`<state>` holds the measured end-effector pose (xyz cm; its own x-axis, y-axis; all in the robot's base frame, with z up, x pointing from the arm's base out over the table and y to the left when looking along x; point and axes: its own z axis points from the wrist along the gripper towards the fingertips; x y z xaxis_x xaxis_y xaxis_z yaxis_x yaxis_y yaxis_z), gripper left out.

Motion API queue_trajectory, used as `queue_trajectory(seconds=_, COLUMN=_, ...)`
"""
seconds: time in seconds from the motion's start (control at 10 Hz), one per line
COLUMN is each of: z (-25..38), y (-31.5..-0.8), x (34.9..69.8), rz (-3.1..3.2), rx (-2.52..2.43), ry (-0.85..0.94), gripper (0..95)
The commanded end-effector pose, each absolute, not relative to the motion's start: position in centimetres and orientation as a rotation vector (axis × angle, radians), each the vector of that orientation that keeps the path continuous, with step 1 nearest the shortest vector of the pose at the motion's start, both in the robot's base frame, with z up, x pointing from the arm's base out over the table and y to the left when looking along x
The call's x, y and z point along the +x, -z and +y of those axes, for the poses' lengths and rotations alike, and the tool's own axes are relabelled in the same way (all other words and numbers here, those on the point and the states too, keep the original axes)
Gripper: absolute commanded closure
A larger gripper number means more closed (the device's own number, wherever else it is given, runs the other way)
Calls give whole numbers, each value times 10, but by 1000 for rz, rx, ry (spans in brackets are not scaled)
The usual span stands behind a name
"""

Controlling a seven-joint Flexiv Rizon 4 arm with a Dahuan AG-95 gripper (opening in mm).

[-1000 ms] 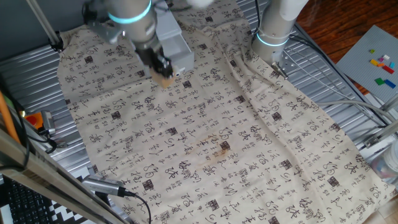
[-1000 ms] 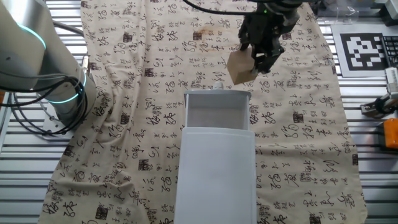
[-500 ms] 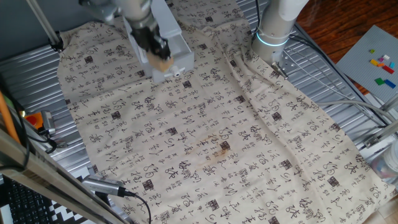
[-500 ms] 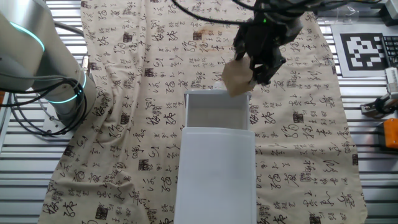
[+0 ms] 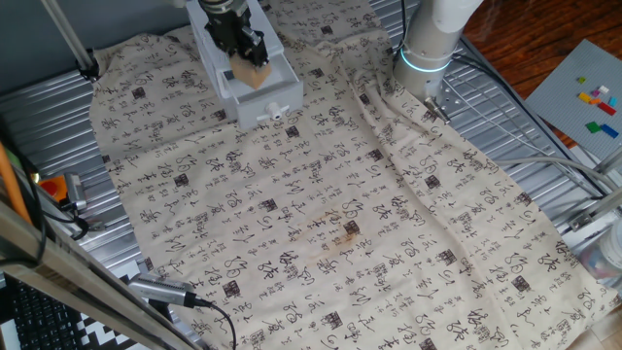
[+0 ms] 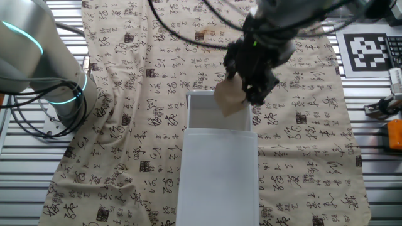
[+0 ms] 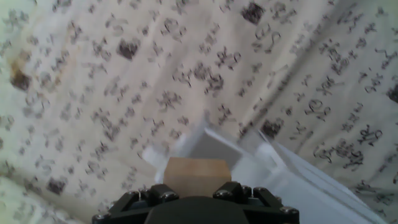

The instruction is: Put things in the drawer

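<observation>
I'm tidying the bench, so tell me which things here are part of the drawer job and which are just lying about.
Part of the job:
- wooden cube, held in the gripper
- white drawer, tray pulled open

Just lying about:
- printed cloth
- coloured bricks on grey board
- marker tag
- second arm's base

My end effector [image 6: 242, 100] hangs over the pulled-out tray of the drawer [image 6: 218, 135], the cube [image 6: 229, 99] clamped between its fingers just above the tray's front corner. Tray interior below is open, only its thin white walls bound it. Behind the tray the drawer's closed white body blocks passage. In front of the knob [image 5: 276, 113] the cloth-covered worktop [image 5: 321, 224] lies flat and passable, wrinkled toward the second arm's base [image 5: 428, 49], which stands well apart with its cables.
</observation>
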<state>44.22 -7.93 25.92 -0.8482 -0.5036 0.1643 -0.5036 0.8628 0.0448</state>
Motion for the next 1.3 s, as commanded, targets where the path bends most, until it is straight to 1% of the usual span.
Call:
queue_trajectory(seconds=0.1, z=-81, y=-256, x=446, rz=-2870, rx=761, ry=3, gripper=950)
queue_trajectory(seconds=0.4, z=-86, y=-243, x=450, rz=-2882, rx=670, ry=7, gripper=950)
queue_trajectory(seconds=1.3, z=-87, y=-213, x=440, rz=-2905, rx=604, ry=13, gripper=950)
